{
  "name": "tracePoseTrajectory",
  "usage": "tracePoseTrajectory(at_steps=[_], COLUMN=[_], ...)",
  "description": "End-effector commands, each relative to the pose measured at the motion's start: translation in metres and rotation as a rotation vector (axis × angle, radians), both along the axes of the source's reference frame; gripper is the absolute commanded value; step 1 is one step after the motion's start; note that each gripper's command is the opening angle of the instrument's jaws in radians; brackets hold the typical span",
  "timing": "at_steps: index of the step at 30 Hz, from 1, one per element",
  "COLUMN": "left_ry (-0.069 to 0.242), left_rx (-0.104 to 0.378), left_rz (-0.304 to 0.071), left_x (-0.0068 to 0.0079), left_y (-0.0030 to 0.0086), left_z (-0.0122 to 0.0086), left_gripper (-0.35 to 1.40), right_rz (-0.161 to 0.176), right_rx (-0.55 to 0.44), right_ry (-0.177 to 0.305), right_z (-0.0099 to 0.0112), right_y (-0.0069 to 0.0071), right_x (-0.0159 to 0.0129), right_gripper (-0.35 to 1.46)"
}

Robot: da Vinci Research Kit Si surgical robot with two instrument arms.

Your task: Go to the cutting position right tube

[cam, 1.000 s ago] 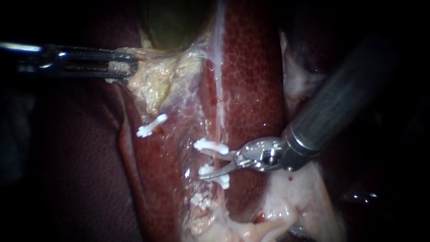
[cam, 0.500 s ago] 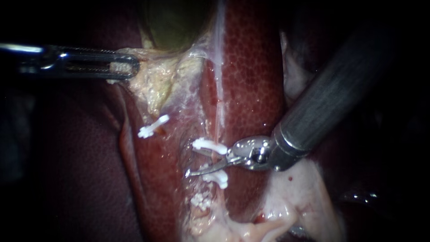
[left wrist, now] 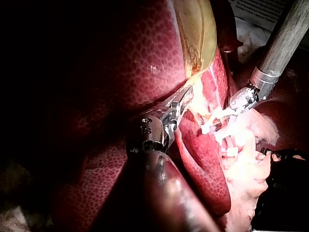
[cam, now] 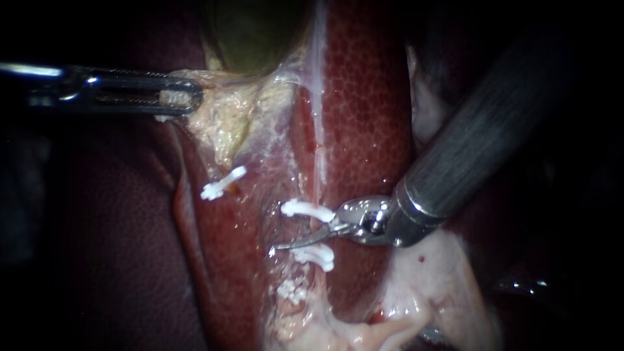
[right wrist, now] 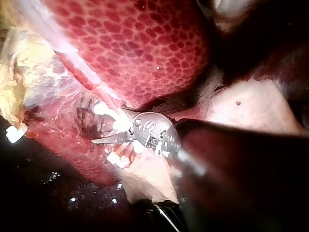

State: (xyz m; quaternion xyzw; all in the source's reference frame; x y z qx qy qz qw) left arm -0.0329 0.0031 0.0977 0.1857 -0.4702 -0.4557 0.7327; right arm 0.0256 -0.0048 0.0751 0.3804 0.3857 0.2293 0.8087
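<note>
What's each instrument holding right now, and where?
Left instrument grips the pale tissue by the gallbladder, at its edge. Right instrument holds nothing.

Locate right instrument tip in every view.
Endoscope: right instrument tip at centre, between two clips.
Left wrist: tip beyond the left instrument, at the clips.
Right wrist: own tip, between the clips.
Landmark: the white clips flanking the tip.

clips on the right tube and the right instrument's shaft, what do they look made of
Clips: probably plastic; opaque, matte white, no metallic glint. Right instrument: shaft dark grey with fine lengthwise streaks and a dull sheen, perhaps composite or coated metal; the collar at its end is bright and mirror-like, likely polished steel.
</note>
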Motion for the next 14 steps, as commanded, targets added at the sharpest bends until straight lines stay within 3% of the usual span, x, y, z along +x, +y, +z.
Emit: tracePoseTrajectory(at_steps=[1,14], left_ry=[0.0,0.0], left_rx=[0.0,0.0], left_rz=[0.0,0.0], left_x=[0.0,-0.0001], left_y=[0.0,0.0], left_z=[0.0,0.0], left_gripper=[-0.35,-0.35], right_rz=[0.0,0.003], right_rx=[-0.001,0.003], right_ry=[0.0,-0.003], right_z=[0.0,0.0001], right_y=[0.0,-0.0001], right_x=[0.0,0.0], right_gripper=[1.23,1.23])
